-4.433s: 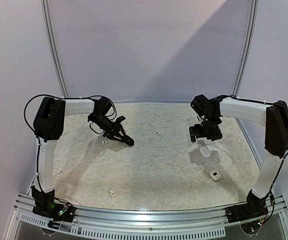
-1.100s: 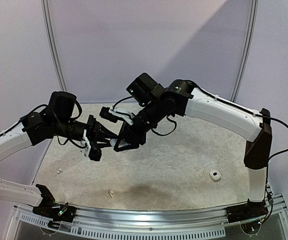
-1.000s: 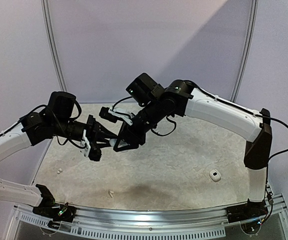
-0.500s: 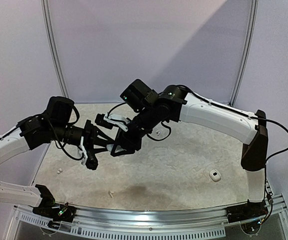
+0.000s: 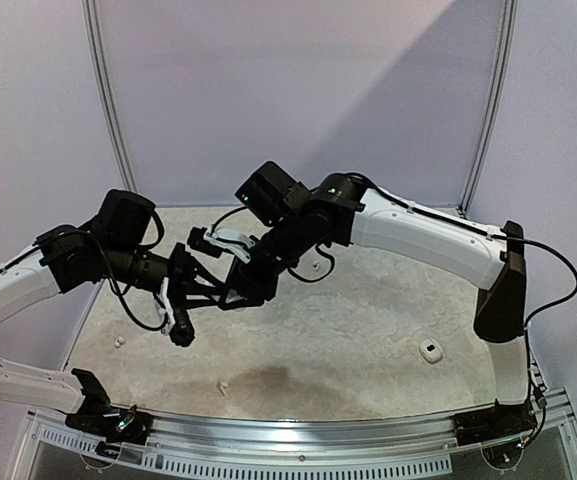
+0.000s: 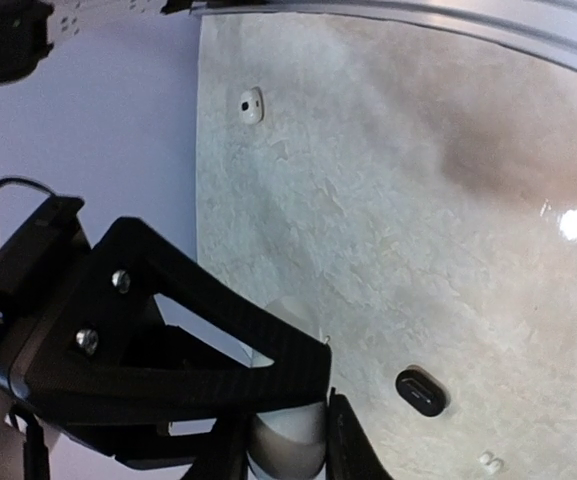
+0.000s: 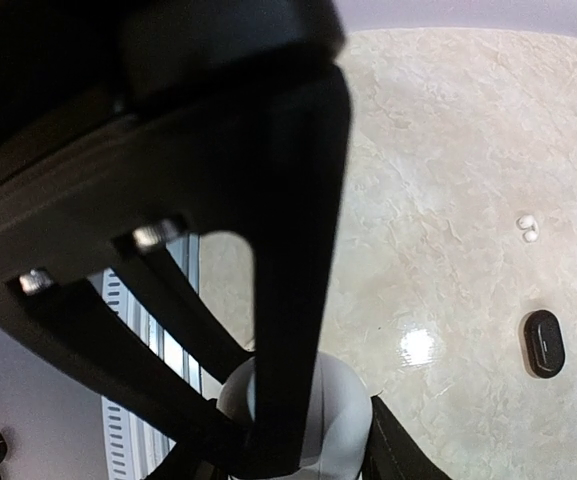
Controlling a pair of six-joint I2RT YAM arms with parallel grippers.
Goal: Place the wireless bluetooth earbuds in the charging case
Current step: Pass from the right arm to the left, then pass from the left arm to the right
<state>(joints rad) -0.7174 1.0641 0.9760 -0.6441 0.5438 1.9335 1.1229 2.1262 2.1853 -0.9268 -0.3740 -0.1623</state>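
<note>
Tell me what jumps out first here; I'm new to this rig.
The left gripper and right gripper meet in mid-air above the left half of the table, crossing at a white case. A black case lies on the table below, and a second white case sits at its near right.

— Top camera?
— High behind the arm bases (image 5: 98, 410), looking down across the table (image 5: 348, 340) toward the back wall (image 5: 298, 100).
— Wrist cameras?
— Facing each other, tight against the opposing fingers (image 6: 218, 350); both share the black oval case (image 6: 421, 391) below.
</note>
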